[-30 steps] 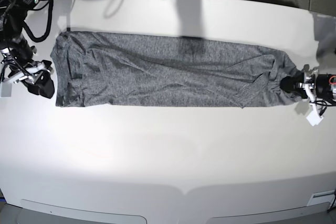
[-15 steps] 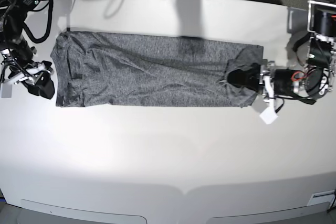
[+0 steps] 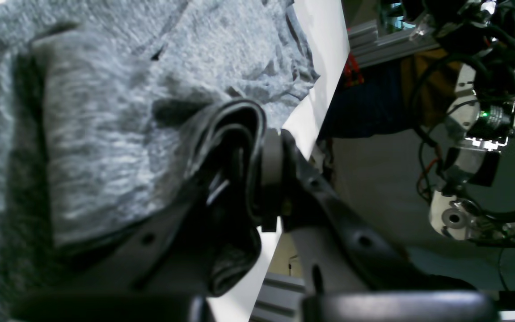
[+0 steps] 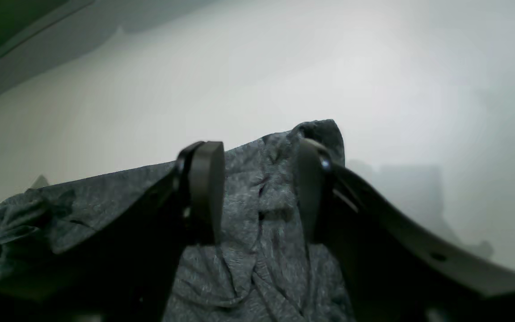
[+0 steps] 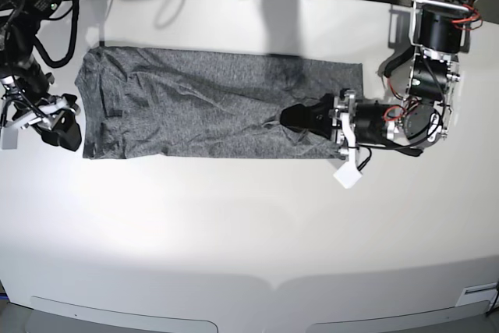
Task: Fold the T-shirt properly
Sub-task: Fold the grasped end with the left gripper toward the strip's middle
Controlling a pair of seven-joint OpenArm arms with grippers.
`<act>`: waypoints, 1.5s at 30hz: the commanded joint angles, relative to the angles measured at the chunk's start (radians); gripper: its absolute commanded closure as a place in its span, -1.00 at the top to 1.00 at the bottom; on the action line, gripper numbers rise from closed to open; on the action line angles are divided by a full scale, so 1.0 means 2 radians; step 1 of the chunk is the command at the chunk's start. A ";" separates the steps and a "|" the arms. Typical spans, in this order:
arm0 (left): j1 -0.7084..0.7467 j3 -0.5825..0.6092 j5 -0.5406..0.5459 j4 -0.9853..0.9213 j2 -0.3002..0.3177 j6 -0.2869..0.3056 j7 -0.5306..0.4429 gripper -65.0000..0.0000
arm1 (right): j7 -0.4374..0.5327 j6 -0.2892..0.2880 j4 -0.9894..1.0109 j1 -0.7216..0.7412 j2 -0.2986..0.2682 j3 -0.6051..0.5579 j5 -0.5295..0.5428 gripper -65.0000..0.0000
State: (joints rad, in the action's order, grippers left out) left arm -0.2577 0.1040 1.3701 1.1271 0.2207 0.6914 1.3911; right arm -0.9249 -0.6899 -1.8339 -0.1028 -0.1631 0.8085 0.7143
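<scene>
Overhead and wrist views of a two-arm fold in progress. The T-shirt (image 5: 203,103), grey knit already narrowed to a long band, lies flat across the upper part of the white desk (image 5: 249,224). The left gripper (image 5: 300,117) has its jaws clamped on a bunched end of the fabric, seen as dark rolled cloth in the left wrist view (image 3: 239,147), and holds that end above the band, short of its middle, so that a doubled layer lies under the arm. The right gripper (image 5: 62,126) rests just off the opposite end of the band, jaws standing apart and holding nothing; its wrist view shows cloth (image 4: 262,223) beyond the two pads (image 4: 206,192), not between them. Step in hand, as judged: the lengthwise fold, end carried toward end. The next move calls for laying the held edge square on the far end before release; a skewed drop would leave uneven edges.
</scene>
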 commanded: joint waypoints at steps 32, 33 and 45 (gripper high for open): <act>-0.018 -0.002 -0.063 0.009 0.031 0.003 -0.019 -0.10 | 0.011 -0.004 -0.010 0.004 -0.007 0.001 0.014 -0.17; -0.012 -0.002 -0.072 0.010 0.031 0.003 -0.029 -0.10 | 0.011 -0.004 -0.010 0.004 -0.007 0.001 0.014 -0.17; -0.003 -0.002 -0.165 0.009 -0.032 0.003 -0.141 -0.10 | 0.011 -0.004 -0.010 0.004 -0.007 0.001 0.015 -0.17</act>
State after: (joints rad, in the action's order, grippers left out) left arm -0.2409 0.1036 1.0157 1.1286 0.1562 0.6884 1.1229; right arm -0.9249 -0.6899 -1.8339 -0.1032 -0.1631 0.8078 0.7181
